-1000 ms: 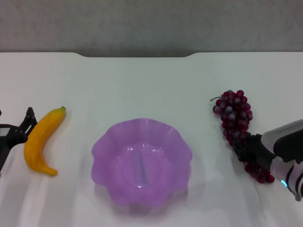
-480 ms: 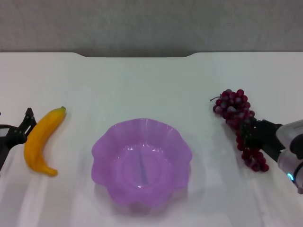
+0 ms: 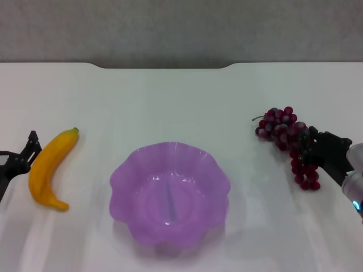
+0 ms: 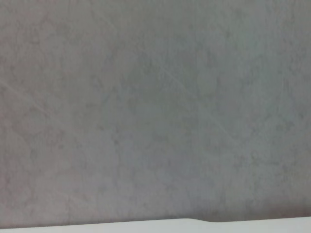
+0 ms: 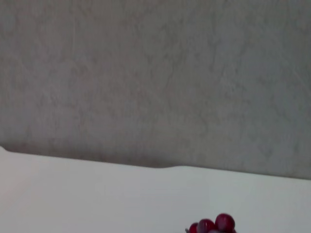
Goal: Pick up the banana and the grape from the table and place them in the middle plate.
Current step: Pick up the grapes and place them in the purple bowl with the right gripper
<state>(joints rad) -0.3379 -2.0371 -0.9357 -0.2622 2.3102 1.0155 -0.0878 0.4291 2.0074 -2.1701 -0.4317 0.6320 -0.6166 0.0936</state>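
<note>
Grape: bunch toward the right edge of the surface, its middle clasped by the right pincer, lower berries hanging past the fingers. Banana: flat near the left edge, left pincer just beside it, fingers spread wide. Middle plate: between them near the front edge, holding nothing.

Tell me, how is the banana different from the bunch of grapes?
The banana is one smooth, curved orange-yellow piece; the grape is a bunch of many small dark red-purple balls. The banana lies on the robot's left of the middle plate, the grape on its right. The left gripper sits beside the banana, while the right gripper is right at the grape bunch. The banana rests on the table, the grape is only partly lifted off it, both outside the plate.
</note>
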